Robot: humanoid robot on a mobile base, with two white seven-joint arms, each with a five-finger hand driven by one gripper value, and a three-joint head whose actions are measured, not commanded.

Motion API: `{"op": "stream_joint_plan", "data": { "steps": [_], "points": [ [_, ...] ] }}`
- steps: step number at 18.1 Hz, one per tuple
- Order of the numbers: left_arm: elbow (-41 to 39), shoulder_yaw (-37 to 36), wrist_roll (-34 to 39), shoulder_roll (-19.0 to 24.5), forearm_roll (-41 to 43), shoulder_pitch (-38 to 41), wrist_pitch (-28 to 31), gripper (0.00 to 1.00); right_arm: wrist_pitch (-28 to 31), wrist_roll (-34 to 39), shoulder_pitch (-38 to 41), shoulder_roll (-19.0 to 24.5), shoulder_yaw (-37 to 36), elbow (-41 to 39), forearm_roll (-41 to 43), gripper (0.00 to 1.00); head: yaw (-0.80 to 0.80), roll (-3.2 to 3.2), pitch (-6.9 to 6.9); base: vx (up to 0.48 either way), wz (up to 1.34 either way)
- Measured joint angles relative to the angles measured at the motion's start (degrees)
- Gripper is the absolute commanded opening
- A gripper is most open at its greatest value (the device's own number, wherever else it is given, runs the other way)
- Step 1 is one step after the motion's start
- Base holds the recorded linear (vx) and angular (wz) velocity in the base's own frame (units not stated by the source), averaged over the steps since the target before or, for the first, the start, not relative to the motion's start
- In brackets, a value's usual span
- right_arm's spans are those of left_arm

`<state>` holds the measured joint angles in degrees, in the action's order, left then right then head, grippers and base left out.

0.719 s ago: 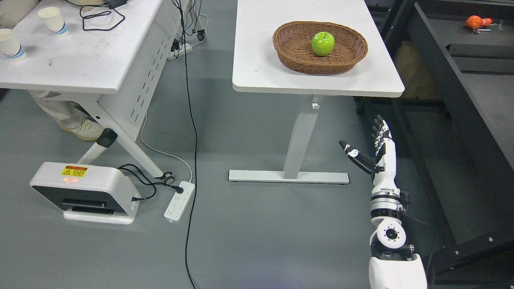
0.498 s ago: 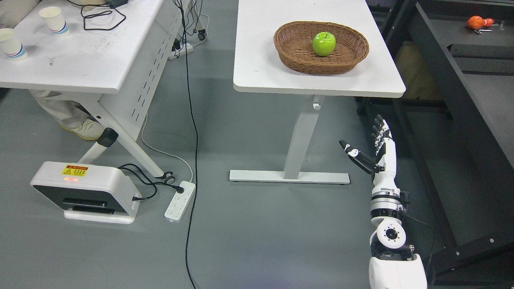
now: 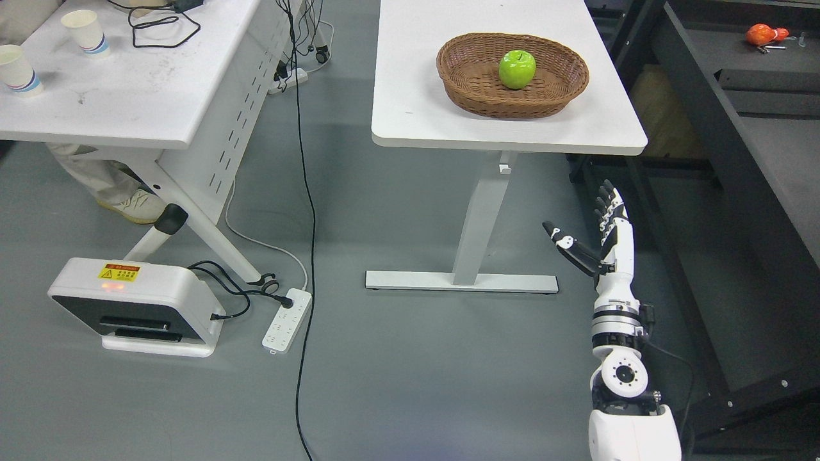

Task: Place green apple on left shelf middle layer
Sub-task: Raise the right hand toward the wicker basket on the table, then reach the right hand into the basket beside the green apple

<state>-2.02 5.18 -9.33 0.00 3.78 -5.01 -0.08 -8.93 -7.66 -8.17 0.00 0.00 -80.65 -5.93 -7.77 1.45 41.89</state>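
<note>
A green apple (image 3: 517, 69) lies in a brown wicker basket (image 3: 467, 80) on a white table (image 3: 416, 96) at the upper middle. My right hand (image 3: 586, 221) is open and empty, fingers straight and thumb spread, held low in front of the table's right edge, well below and apart from the apple. Its white arm (image 3: 624, 378) comes up from the bottom right. A dark shelf unit (image 3: 737, 128) stands at the right. My left arm is not in view.
A second white table (image 3: 128, 96) at upper left carries paper cups (image 3: 83, 32) and cables. A person's shoe (image 3: 131, 206) shows under it. A white device (image 3: 134, 307), a power strip (image 3: 285, 320) and a black cable (image 3: 307, 256) lie on the grey floor. An orange object (image 3: 759, 33) lies on the dark shelf.
The whole picture has hardly changed. My right hand has barely moved and stays open. The apple has not moved.
</note>
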Motion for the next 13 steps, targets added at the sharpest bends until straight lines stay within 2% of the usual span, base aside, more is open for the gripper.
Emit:
{"op": "stream_joint_plan", "data": {
  "steps": [4,7,11,13],
  "points": [
    [0.0,0.0,0.0,0.0,0.0,0.0,0.0,1.0,-0.66,-3.66,-1.7,-0.88,0.01,0.03,-5.04,1.0,0.0,0.0,0.0,0.032,0.09],
    [0.0,0.0,-0.02,0.0,0.0,0.01,0.0,1.0,-0.46,-8.11,-3.63,-3.05,0.04,-0.01,-17.72,0.99,0.0,0.0,0.0,0.076,0.14],
    [0.0,0.0,-0.04,0.0,0.0,0.01,0.0,1.0,3.76,-10.09,-6.6,-6.61,0.99,-0.02,-36.05,1.0,0.0,0.0,0.0,0.148,0.1],
    [0.0,0.0,-0.04,0.0,0.0,0.01,0.01,1.0,4.02,-9.93,-7.28,-7.92,1.55,-0.02,-39.72,1.0,0.0,0.0,0.0,0.242,0.03]
  ]
}}
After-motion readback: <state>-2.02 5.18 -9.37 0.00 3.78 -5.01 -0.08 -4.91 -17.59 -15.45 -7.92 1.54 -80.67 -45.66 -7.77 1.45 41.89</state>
